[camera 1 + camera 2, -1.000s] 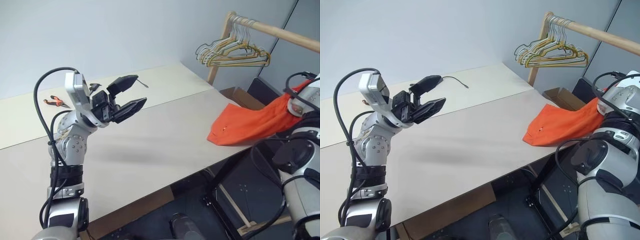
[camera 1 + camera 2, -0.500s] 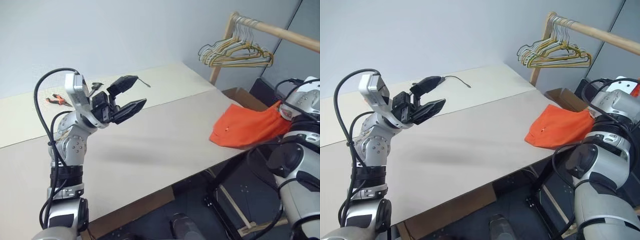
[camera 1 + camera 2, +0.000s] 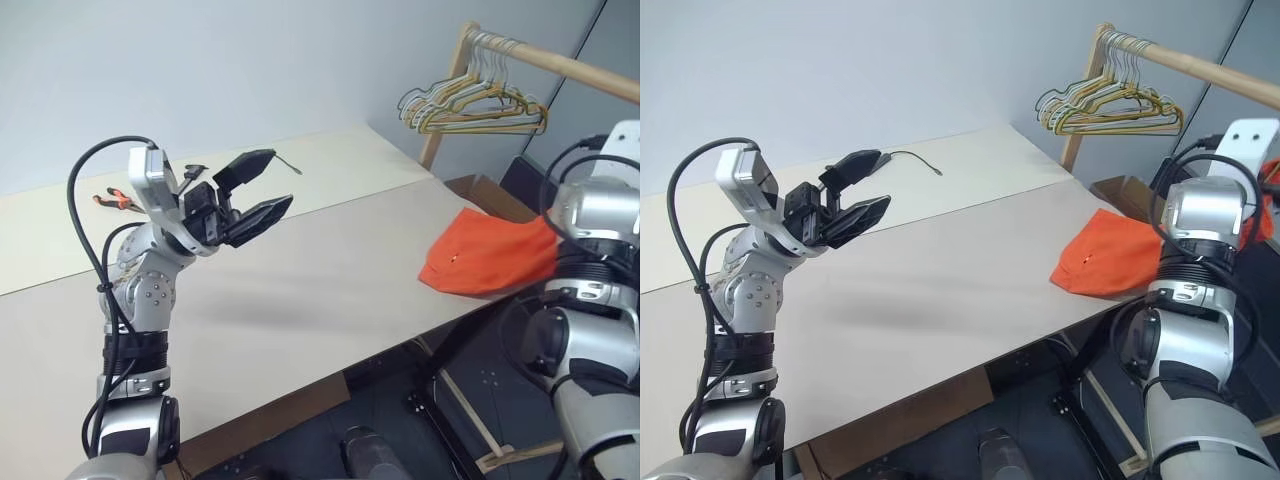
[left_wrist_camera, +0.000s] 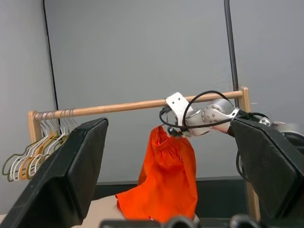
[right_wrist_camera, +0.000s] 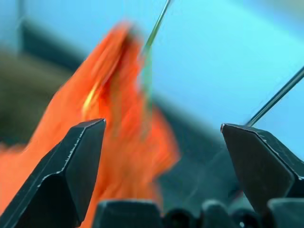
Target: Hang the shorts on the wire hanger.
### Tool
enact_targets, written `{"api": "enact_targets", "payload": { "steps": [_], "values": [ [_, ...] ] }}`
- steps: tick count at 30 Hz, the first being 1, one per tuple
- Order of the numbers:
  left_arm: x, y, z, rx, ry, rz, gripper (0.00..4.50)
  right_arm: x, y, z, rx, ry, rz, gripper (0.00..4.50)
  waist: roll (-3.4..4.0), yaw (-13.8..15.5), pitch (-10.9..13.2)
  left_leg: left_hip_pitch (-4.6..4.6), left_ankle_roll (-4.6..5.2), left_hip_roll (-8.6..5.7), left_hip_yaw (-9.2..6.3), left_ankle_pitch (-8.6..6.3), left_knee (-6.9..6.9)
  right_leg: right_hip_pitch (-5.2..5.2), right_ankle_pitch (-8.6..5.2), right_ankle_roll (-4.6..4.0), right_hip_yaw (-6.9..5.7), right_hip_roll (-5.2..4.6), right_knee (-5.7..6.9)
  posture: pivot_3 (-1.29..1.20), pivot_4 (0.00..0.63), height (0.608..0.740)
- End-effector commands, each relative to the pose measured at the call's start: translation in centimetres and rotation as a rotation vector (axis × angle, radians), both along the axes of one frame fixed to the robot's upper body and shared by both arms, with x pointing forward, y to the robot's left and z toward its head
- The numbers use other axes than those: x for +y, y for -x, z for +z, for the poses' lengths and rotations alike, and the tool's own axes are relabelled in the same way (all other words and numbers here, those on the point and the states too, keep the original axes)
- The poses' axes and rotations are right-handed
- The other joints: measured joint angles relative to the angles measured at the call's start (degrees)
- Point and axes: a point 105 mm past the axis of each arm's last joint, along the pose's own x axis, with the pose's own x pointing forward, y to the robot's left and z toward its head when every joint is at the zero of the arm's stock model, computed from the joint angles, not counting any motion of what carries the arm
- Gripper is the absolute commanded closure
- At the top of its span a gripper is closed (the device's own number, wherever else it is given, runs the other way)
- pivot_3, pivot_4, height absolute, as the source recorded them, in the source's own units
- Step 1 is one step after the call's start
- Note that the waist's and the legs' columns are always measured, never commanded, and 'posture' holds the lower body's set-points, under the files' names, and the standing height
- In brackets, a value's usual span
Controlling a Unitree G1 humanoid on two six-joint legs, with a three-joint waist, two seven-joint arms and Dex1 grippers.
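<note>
Right wrist view shows my right fingers [image 5: 161, 156] now spread wide and empty, having just let go of the shorts [image 4: 166, 175]. They hang from the wooden rail [image 4: 118, 106] at far right, lower part draped on the counter [image 3: 300, 290], so the hanging looks done. My left fingers [image 3: 255, 195] stay open and empty over the counter's left.

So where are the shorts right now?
The shorts hang up near the wooden rail beside the right end effector, their lower end draped on the table's right edge below the bunch of hangers.
</note>
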Motion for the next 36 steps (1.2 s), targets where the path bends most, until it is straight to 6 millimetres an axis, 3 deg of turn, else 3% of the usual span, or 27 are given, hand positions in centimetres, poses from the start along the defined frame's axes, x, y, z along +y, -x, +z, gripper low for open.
{"api": "enact_targets", "payload": {
  "steps": [1, 4, 7, 12, 15, 17, 26, 30, 36],
  "values": [
    [0.5, 0.7, 1.1, -0.057, 0.008, 0.008, 0.0, 2.8, -0.1, 4.8, -0.132, 0.243, 0.053, 0.03, 0.0, -0.05, 0.0, 0.02, 0.0, 0.0, 0.01, 0.0, 0.0, 0.0, 0.0, 0.0, 0.02, 0.0, 0.01, -0.2, 0.0, 0.74],
    [1.2, 0.3, 0.7, -0.039, -0.033, 0.06, 0.0, 5.8, -1.3, 6.1, -0.157, 0.4, 0.198, 0.03, 0.01, -0.06, -0.01, 0.08, 0.0, 0.02, 0.01, 0.0, 0.0, 0.02, 0.01, -0.01, 0.02, 0.03, 0.03, -0.19, 0.0, 0.74],
    [2.6, -0.7, -0.1, 0.006, -0.101, 0.166, 0.0, 10.4, -3.4, 5.6, -0.107, 0.505, 0.467, 0.03, 0.01, -0.01, -0.01, 0.08, 0.0, 0.03, -0.01, 0.0, 0.0, 0.04, 0.01, -0.01, 0.0, 0.04, 0.01, -0.17, 0.0, 0.74],
    [4.9, -0.8, -1.8, 0.055, -0.227, 0.318, 0.0, 18.1, -5.2, 1.8, 0.031, 0.464, 0.997, 0.03, 0.01, 0.44, -0.01, 0.09, 0.0, 0.06, -0.02, 0.0, -0.01, 0.04, 0.04, 0.01, -0.02, 0.03, 0.01, -0.13, 0.0, 0.74],
    [6.4, 0.0, -2.7, 0.085, -0.268, 0.39, 0.0, 22.4, -4.5, -0.8, 0.118, 0.453, 1.274, 0.03, 0.0, 1.57, -0.01, 0.07, 0.0, 0.12, -0.05, 0.0, -0.03, -0.01, 0.05, 0.0, -0.09, 0.03, 0.01, -0.09, 0.0, 0.74],
    [7.0, 0.6, -3.3, 0.1, -0.298, 0.422, 0.0, 24.2, -3.7, -2.3, 0.165, 0.44, 1.395, 0.03, 0.0, 2.84, -0.01, 0.01, 0.0, 0.16, -0.08, 0.0, -0.04, -0.06, 0.05, -0.02, -0.17, 0.03, 0.0, -0.07, 0.0, 0.74],
    [8.7, 3.8, -7.1, 0.228, -0.415, 0.563, 0.0, 28.4, 0.1, -7.8, 0.351, 0.317, 1.783, 0.03, -0.02, 11.38, -0.01, -0.07, -0.07, 0.2, -0.06, 0.01, -0.04, -0.14, 0.06, -0.16, -0.42, -0.01, 0.0, 0.07, 0.0, 0.74],
    [8.5, 4.9, -7.8, 0.274, -0.408, 0.562, 0.0, 29.2, 2.2, -8.9, 0.403, 0.311, 1.924, 0.03, -0.02, 14.85, -0.01, -0.04, -0.11, 0.22, -0.03, 0.03, -0.04, -0.13, 0.05, -0.27, -0.53, 0.0, 0.01, 0.1, 0.0, 0.74],
    [8.0, 5.5, -8.6, 0.304, -0.417, 0.564, 0.0, 29.5, 2.7, -9.5, 0.417, 0.289, 1.954, 0.03, -0.07, 17.44, -0.04, -0.01, -0.19, 0.21, 0.02, 0.07, -0.04, -0.12, 0.07, -0.41, -0.63, 0.04, 0.0, 0.13, 0.0, 0.74]
  ]
}}
